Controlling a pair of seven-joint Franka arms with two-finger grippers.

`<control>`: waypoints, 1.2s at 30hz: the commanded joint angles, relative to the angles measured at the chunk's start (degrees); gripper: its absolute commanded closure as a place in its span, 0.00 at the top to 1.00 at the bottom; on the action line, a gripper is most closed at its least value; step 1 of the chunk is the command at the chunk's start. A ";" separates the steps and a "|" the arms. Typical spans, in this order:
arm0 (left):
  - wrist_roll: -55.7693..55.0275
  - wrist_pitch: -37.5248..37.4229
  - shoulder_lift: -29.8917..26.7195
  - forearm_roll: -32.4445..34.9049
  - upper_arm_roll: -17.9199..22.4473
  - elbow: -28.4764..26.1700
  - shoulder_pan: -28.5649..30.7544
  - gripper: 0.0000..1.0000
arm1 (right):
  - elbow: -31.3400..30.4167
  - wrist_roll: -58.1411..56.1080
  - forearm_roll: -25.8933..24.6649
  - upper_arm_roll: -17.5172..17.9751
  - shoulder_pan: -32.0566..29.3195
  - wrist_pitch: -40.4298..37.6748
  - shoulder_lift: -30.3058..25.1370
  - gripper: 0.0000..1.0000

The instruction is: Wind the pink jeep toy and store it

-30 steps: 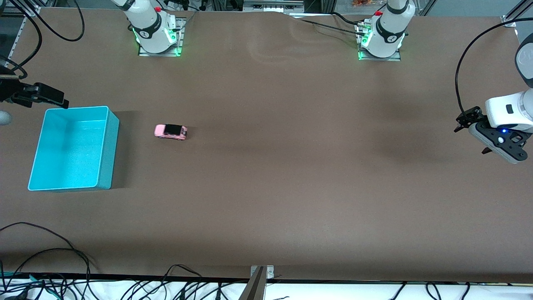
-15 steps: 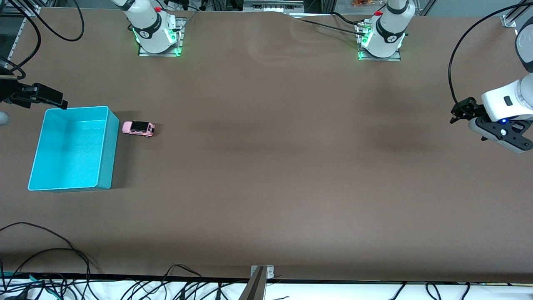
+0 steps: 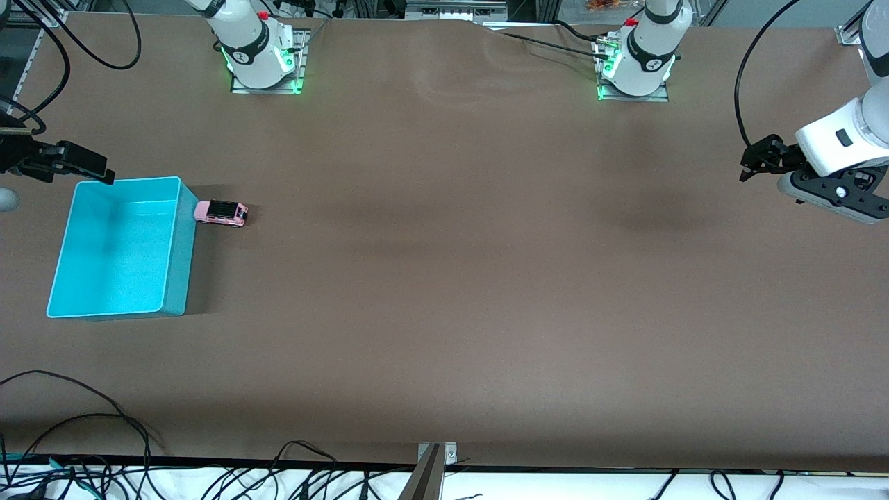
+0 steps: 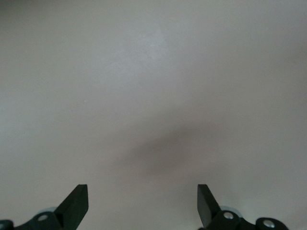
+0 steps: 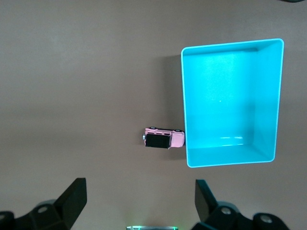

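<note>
The pink jeep toy (image 3: 221, 212) stands on the brown table, one end against the outer wall of the turquoise bin (image 3: 182, 257). The bin is empty. My right gripper (image 3: 90, 165) hangs open and empty in the air over the bin's corner at the right arm's end of the table. The right wrist view shows the jeep (image 5: 164, 138) beside the bin's rim (image 5: 184, 105), well apart from the right gripper (image 5: 141, 201). My left gripper (image 3: 753, 161) is open and empty over bare table at the left arm's end. In the left wrist view the left gripper (image 4: 143, 203) shows only bare table.
The two arm bases (image 3: 260, 59) (image 3: 635, 66) stand at the edge farthest from the front camera. Loose black cables (image 3: 83, 444) and a metal bracket (image 3: 432, 465) lie along the edge nearest the camera.
The jeep has rolled across the table toward the right arm's end and now rests against the bin. The left gripper has drawn back and up a little. The right gripper has barely moved.
</note>
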 commanded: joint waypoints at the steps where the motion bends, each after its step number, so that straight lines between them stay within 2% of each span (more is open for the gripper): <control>1: -2.76 -1.23 -2.75 1.04 -0.10 0.31 0.65 1.00 | -1.13 -0.33 0.86 0.06 1.44 1.63 -0.44 1.00; 6: -6.98 -5.19 -6.97 1.13 -0.10 0.31 0.74 1.00 | -2.19 -0.15 0.94 0.06 2.94 4.53 0.44 1.00; 11: -8.38 -6.33 -7.76 1.13 0.07 0.31 0.83 1.00 | -2.71 0.11 0.94 0.06 3.20 6.37 0.44 1.00; 21: -8.56 -6.24 -8.03 1.57 -0.28 0.31 1.27 1.00 | -8.42 0.55 0.68 -0.03 4.52 13.23 -0.17 1.00; 27: -8.65 -6.16 -7.68 1.13 -0.02 0.31 1.35 1.00 | -15.97 -1.37 0.77 -0.46 4.26 20.95 -1.23 1.00; 32: -8.30 -6.16 -7.59 1.30 0.42 1.45 1.44 1.00 | -25.99 -6.04 0.94 -0.99 4.17 31.50 -4.47 1.00; 36: -7.95 -6.16 -7.32 1.30 0.86 2.24 1.44 1.00 | -28.72 -7.44 0.94 -1.08 4.08 33.71 -4.04 1.00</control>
